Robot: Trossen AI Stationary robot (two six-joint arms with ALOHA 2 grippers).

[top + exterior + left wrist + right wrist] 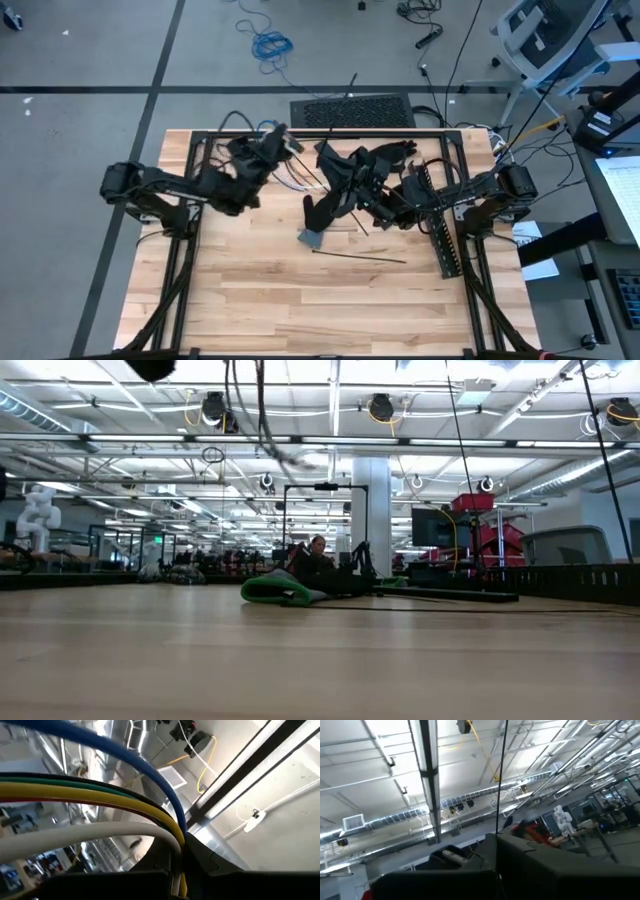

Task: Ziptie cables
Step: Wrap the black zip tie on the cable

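Note:
The cables [100,795], a bundle of blue, green, yellow, red and white wires, run into my left gripper [177,855], which is shut on them. From above, that gripper [275,138] is raised over the table's far left part, and the wires [298,176] loop below it. My right gripper [497,840] is shut on a thin black zip tie [504,780]. It is raised over the table's far middle [340,165], and the tie [343,98] sticks out past the far edge. My left gripper pinches the cable bundle [172,837] between its two fingers, all the wires together, and they bend sharply where they enter. The fingers slant upward. The bundle is lifted clear of the table, and the rest of it arcs away from the fingers. My right gripper pinches the zip tie's lower end [501,832] between its two shut fingers. The fingers slant upward, and the tie runs on straight beyond them, along their line. It is clear of the table.
A black slotted strip [440,230] lies along the table's right side. Another thin black stick [360,257] lies near the table's middle, beside a dark and grey soft heap [320,215]. A bright blue coiled cord [270,44] lies on the floor beyond the table.

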